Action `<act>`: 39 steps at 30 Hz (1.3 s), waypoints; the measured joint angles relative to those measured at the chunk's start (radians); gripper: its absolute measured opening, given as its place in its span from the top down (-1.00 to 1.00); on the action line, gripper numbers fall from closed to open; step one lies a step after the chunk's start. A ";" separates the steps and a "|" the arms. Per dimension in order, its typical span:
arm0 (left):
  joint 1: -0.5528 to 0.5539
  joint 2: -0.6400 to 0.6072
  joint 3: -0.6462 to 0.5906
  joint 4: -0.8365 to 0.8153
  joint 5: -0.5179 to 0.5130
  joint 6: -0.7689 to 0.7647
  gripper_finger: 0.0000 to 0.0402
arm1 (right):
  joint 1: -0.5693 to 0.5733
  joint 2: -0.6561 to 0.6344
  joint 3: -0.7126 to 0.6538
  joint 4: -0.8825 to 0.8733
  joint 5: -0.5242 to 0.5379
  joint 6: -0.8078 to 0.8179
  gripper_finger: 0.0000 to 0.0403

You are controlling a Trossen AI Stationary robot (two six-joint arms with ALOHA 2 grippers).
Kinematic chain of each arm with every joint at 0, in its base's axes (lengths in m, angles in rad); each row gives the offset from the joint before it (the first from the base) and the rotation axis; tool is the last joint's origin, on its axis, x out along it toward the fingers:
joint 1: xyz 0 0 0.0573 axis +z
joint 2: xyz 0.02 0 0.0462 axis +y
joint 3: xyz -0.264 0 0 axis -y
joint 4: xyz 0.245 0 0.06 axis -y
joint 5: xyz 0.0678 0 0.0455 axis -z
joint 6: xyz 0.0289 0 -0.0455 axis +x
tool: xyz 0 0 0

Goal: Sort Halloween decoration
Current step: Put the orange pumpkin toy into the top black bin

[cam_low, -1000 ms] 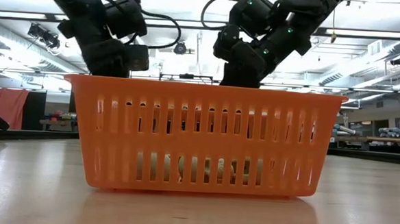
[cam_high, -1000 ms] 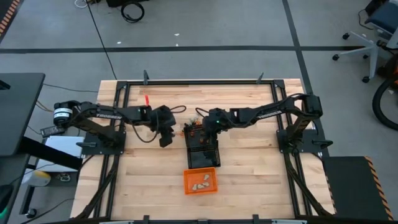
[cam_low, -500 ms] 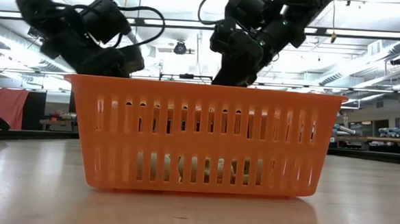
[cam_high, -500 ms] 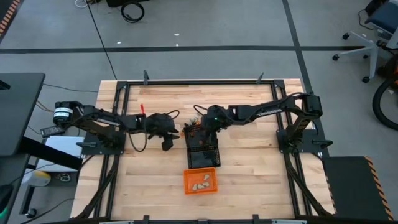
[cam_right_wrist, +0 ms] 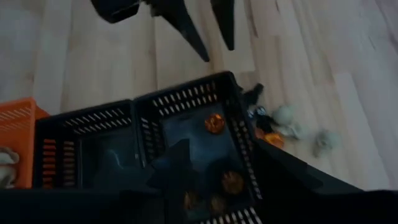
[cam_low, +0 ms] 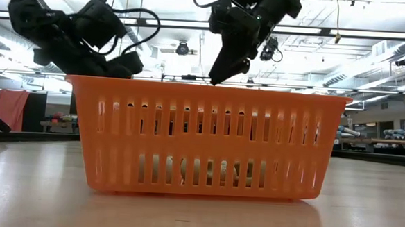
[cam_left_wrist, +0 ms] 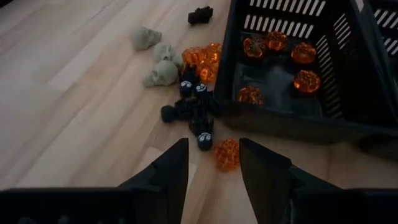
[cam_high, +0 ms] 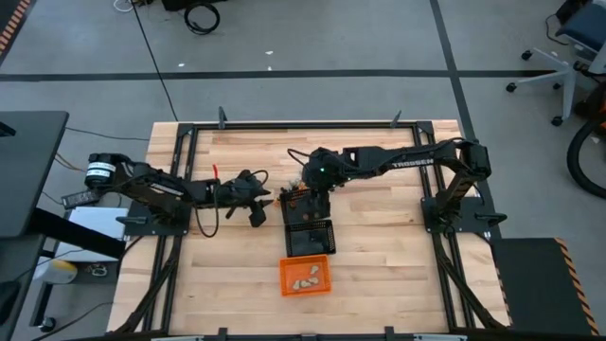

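The left gripper (cam_left_wrist: 211, 165) hovers low over the counter (cam_left_wrist: 68, 106) with its fingers parted and nothing between them, pointed at the loose heap of Halloween decoration (cam_left_wrist: 193, 93) lying just outside the nearer black mesh basket (cam_left_wrist: 348, 118). Straight ahead of its fingertips, almost in the gap, sit a small orange pumpkin (cam_left_wrist: 227, 154) and a black eyeball piece (cam_left_wrist: 204, 140); a little farther on is the cluster of black bits, then more orange ones, and beyond those the cream skulls (cam_left_wrist: 158, 65).

The step in hand looks like picking one trinket from that heap. To do it well, I would settle on a single piece — the lone pumpkin is the easiest, standing slightly apart from the black cluster — centre the fingers on either side of it, come down until the tips nearly touch the wood, and close gently so it does not squirt out. The basket wall is just beside it, so the far finger needs room.

The right gripper (cam_right_wrist: 214, 171) hangs above the mesh basket, fingers apart and empty, with several orange pumpkins (cam_right_wrist: 214, 122) already lying directly below it. The orange basket (cam_high: 305, 275), holding cream pieces, lies well off from both.
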 joint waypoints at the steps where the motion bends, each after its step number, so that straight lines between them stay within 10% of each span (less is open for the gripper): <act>1: -0.004 0.025 0.000 0.030 0.000 -0.002 0.26 | -0.005 0.000 0.015 -0.030 0.000 0.000 0.12; 39: -0.019 0.334 0.003 0.357 0.049 -0.005 0.26 | -0.028 -0.194 0.033 -0.144 0.092 -0.041 0.12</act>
